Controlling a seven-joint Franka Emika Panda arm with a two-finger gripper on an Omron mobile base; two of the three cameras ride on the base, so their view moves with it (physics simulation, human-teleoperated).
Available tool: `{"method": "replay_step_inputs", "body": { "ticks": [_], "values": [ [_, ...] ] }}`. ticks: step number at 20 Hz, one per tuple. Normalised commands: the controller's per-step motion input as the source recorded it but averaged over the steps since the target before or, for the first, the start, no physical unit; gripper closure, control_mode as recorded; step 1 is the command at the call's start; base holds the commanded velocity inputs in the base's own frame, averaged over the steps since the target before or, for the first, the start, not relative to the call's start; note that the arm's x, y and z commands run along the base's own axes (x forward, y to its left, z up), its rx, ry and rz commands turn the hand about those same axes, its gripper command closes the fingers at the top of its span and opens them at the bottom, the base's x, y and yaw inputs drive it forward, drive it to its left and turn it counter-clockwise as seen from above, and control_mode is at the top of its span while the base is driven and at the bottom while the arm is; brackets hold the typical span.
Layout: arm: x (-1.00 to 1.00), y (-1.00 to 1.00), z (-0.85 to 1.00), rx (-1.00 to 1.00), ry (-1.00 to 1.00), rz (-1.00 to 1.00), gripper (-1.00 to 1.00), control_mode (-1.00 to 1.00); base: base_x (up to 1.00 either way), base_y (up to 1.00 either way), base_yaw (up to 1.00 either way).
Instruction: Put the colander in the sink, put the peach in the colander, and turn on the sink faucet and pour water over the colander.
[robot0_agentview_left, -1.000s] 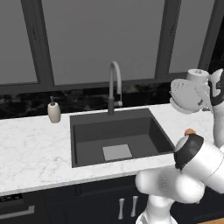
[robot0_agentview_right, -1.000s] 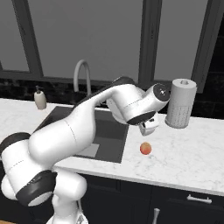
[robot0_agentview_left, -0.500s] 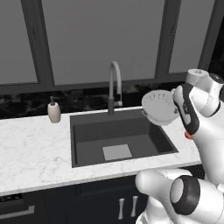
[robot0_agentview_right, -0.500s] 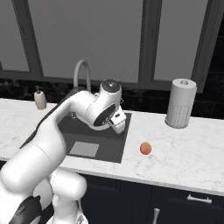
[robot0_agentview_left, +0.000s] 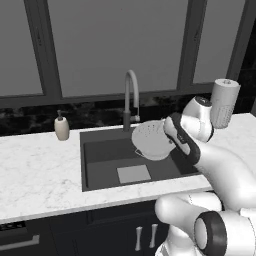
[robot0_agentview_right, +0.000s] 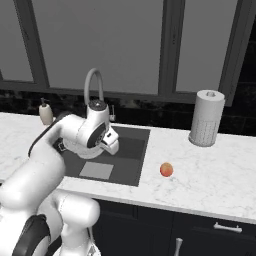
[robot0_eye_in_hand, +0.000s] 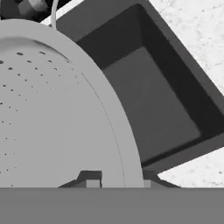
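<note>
The white colander (robot0_agentview_left: 151, 140), dotted with small holes, hangs tilted over the right half of the dark sink (robot0_agentview_left: 102, 167), just in front of the faucet (robot0_agentview_left: 130, 96). My gripper (robot0_agentview_left: 169, 136) is shut on its rim from the right. In the hand view the colander (robot0_eye_in_hand: 52, 109) looms large on the left, its rim pinched between my fingertips (robot0_eye_in_hand: 90, 178), with the sink basin (robot0_eye_in_hand: 151, 103) to its right. The peach (robot0_agentview_right: 166, 170) lies on the marble counter to the right of the sink (robot0_agentview_right: 131, 162), apart from my gripper (robot0_agentview_right: 111, 145). No water runs from the faucet (robot0_agentview_right: 93, 84).
A beige soap dispenser (robot0_agentview_left: 62, 128) stands on the counter left of the sink. A paper towel roll (robot0_agentview_right: 205, 118) stands at the back right. A light grey drain plate (robot0_agentview_left: 133, 173) lies on the sink floor. Dark windows rise behind the counter.
The arm has swung left and down, carrying the colander from above the right counter to over the sink. The peach has not moved.
</note>
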Motion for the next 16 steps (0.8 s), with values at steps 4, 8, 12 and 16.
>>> {"method": "replay_step_inputs", "body": {
  "ticks": [4, 8, 12, 16],
  "values": [
    [0.71, 0.38, -0.40, 0.00, 0.33, 0.18, 1.00, -1.00, 0.00, 0.00, 0.00],
    [0.67, 0.02, -0.36, 0.01, 0.34, 0.17, 1.00, -1.00, 0.00, 0.00, 0.00],
    [0.64, 0.00, -0.41, 0.04, 0.18, 0.12, 1.00, -1.00, 0.00, 0.00, 0.00],
    [0.41, 0.00, -0.48, 0.06, 0.04, 0.14, 1.00, -1.00, 0.00, 0.00, 0.00]
  ]
}}
